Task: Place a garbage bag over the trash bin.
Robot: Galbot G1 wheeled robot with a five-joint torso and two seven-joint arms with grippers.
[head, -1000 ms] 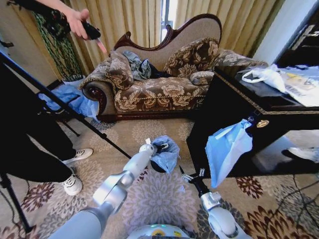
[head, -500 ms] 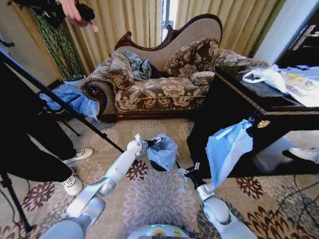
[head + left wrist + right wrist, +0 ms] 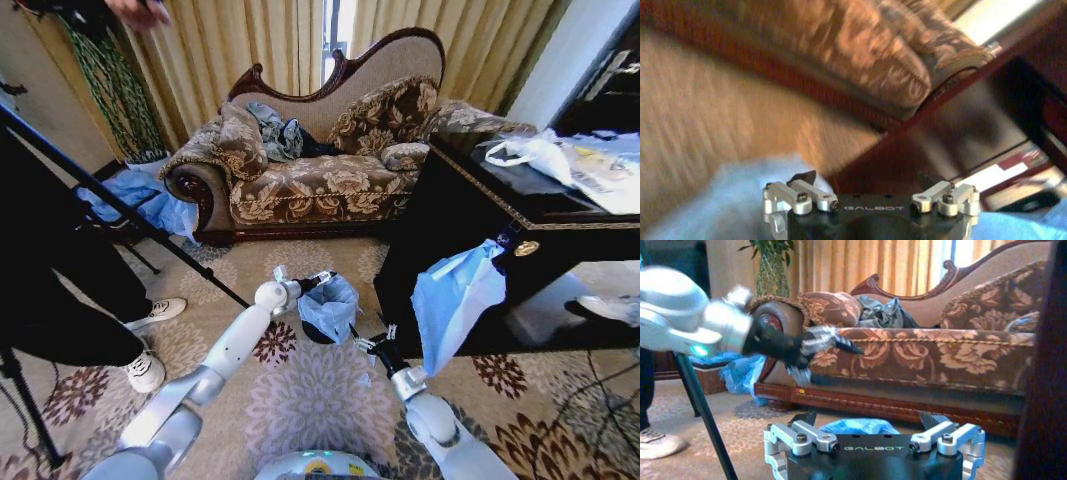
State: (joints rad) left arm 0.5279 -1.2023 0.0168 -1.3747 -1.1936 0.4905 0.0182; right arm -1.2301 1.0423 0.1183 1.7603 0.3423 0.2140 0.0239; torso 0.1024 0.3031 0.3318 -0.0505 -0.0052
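Note:
The pale blue garbage bag (image 3: 332, 306) lies crumpled over the small black trash bin (image 3: 312, 334) on the carpet in front of the sofa; only a dark strip of the bin shows beneath it. My left gripper (image 3: 318, 280) hovers at the bag's far upper edge. Its fingers stand open in the left wrist view, with blue film (image 3: 733, 200) below them. My right gripper (image 3: 372, 345) is low on the near right side of the bin, open, and the bag (image 3: 860, 426) shows just beyond its fingers. The left gripper (image 3: 837, 343) also appears there, above the bag.
A black cabinet (image 3: 470, 210) stands close on the right, with a larger pale blue bundle (image 3: 455, 300) hanging from it and a white bag (image 3: 530, 152) on top. The sofa (image 3: 320, 185) is behind the bin. A tripod leg (image 3: 130, 215) and a person's shoes (image 3: 148, 370) are on the left.
My left arm has raised its gripper at the bag's far upper edge. The right gripper edged slightly towards the bin.

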